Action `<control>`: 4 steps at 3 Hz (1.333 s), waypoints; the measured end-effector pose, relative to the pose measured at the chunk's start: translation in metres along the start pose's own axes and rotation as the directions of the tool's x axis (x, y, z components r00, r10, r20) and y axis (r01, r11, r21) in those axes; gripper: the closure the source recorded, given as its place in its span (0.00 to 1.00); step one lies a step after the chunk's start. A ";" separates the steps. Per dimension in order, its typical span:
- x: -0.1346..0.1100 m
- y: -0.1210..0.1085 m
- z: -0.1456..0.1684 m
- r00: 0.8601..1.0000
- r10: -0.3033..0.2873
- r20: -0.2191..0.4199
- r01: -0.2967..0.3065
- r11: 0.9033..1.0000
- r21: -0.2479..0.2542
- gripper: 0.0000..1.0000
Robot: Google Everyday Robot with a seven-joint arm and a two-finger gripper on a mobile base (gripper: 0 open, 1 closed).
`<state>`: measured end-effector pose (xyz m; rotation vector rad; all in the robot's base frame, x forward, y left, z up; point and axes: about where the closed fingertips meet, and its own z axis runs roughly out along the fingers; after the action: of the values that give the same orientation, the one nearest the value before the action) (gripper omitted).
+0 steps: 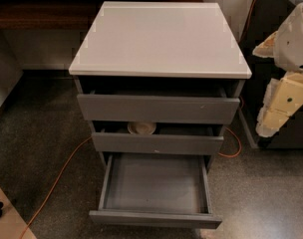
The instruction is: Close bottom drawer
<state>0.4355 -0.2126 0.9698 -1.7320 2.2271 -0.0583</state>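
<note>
Dark speckled floor [44, 128], grey cabinet [159, 39]. Bottom drawer [154, 218] is pulled right out, closing not begun. Gripper [277, 107] sits off right, well apart from it; it's open.

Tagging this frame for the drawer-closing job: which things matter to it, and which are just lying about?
Job: bottom drawer, pulled out; gripper, right of the cabinet, apart from it.
Lying about: pale dish in the middle drawer; orange cable on the floor.
</note>
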 end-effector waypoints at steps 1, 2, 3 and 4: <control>-0.001 0.020 0.025 1.000 0.009 0.013 -0.008 0.998 -0.064 0.00; 0.001 0.043 0.055 0.999 0.028 0.030 -0.023 0.990 -0.137 0.00; 0.001 0.069 0.087 0.999 0.015 0.033 -0.009 0.986 -0.167 0.00; 0.003 0.092 0.129 1.000 -0.005 0.007 0.007 0.983 -0.184 0.00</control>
<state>0.3836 -0.1706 0.8259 -1.8288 2.2851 0.1568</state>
